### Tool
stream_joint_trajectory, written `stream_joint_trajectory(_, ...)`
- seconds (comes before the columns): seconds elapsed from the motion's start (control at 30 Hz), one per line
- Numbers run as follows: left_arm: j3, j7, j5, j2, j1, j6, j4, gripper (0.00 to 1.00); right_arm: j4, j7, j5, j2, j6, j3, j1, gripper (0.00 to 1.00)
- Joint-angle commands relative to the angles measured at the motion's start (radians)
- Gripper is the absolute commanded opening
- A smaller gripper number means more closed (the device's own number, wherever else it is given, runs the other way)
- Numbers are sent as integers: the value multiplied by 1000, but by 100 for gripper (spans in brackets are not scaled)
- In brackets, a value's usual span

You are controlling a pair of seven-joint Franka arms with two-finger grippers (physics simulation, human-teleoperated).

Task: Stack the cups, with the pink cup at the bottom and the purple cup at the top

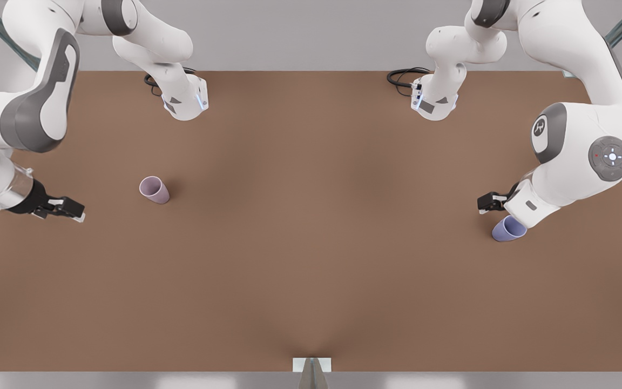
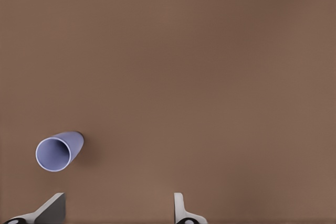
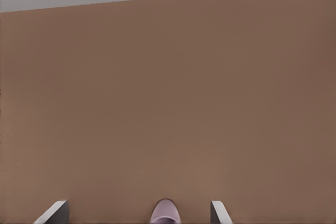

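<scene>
The pink cup point(image 1: 154, 189) stands mouth up on the brown table point(image 1: 311, 243), toward the front view's left. My right gripper point(image 1: 71, 208) hovers to that cup's left, apart from it. In the right wrist view the pink cup point(image 3: 166, 213) lies in line with the gap of the open right gripper point(image 3: 137, 212). The purple cup point(image 1: 509, 229) stands at the front view's right, just below my left gripper point(image 1: 488, 202). In the left wrist view the purple cup point(image 2: 58, 151) sits off to one side, ahead of one finger point(image 2: 52, 208) of the open, empty left gripper point(image 2: 118, 211).
The arm bases point(image 1: 187, 100) and their black cables point(image 1: 405, 75) are at the table's far edge. A small grey bracket point(image 1: 311, 367) sits at the middle of the near edge. A broad stretch of bare brown tabletop lies between the two cups.
</scene>
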Motion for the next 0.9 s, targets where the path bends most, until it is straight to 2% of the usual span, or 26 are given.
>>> stream_joint_trajectory(0.0,0,31,1,-1,0,2,1,100,2,-10,13,-1,-36,-1,-6,100)
stream_joint_trajectory(0.17,0,28,-1,21,2,0,13,100,-24,-106,-29,-14,-74,-5,-8,100)
stream_joint_trajectory(0.23,1,28,-1,21,2,2,13,100,-220,-108,-31,-97,53,-5,-5,100)
stream_joint_trajectory(0.27,2,28,-2,22,2,2,11,100,-383,-111,-31,-178,169,-5,-6,100)
stream_joint_trajectory(0.33,2,29,-2,36,2,8,11,100,-465,-224,-31,-194,162,-13,-31,100)
stream_joint_trajectory(0.57,9,28,-1,50,2,8,11,100,-664,-287,-20,-212,239,-28,-43,100)
stream_joint_trajectory(0.87,14,23,-1,50,2,5,11,100,-678,-347,-25,-77,183,-42,8,100)
